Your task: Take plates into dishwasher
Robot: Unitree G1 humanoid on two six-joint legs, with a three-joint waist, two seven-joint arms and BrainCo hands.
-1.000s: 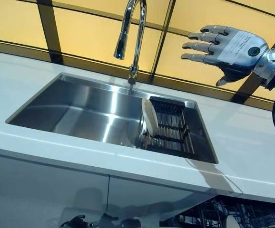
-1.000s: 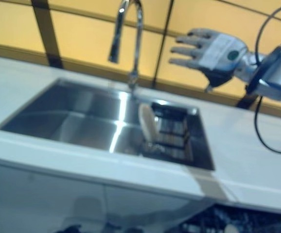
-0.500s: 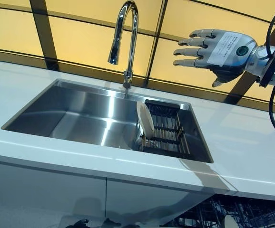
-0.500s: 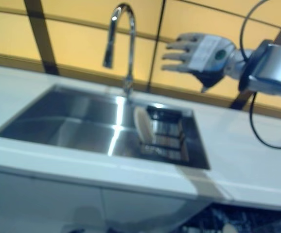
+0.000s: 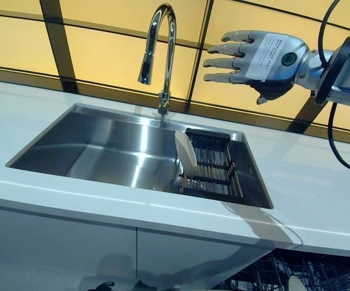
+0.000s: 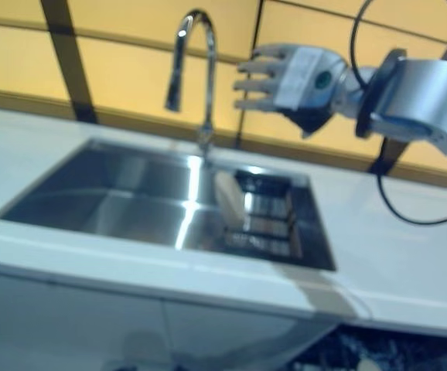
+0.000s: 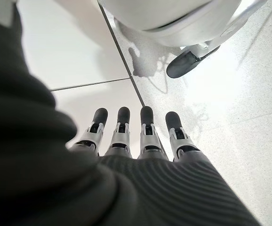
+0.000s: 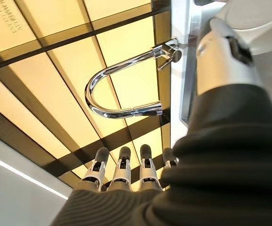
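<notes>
A cream plate [image 5: 185, 153] stands on edge in a dark rack [image 5: 216, 168] at the right end of the steel sink [image 5: 102, 145]. My right hand [image 5: 261, 56] hovers high above the rack, right of the tap, fingers straight and spread, holding nothing; its fingertips [image 8: 122, 157] point past the tap in the right wrist view. My left hand [image 7: 140, 141] shows in the left wrist view, hanging down toward the floor with straight fingers and nothing in it.
A curved chrome tap [image 5: 160, 42] rises behind the sink. White counter [image 5: 320, 182] surrounds the sink, with yellow wall tiles behind. A wire dishwasher rack [image 5: 302, 276] shows below the counter at the lower right.
My right hand has moved left and slightly up, closer to the tap, staying open. The plate has not moved; the camera shifted a little.
</notes>
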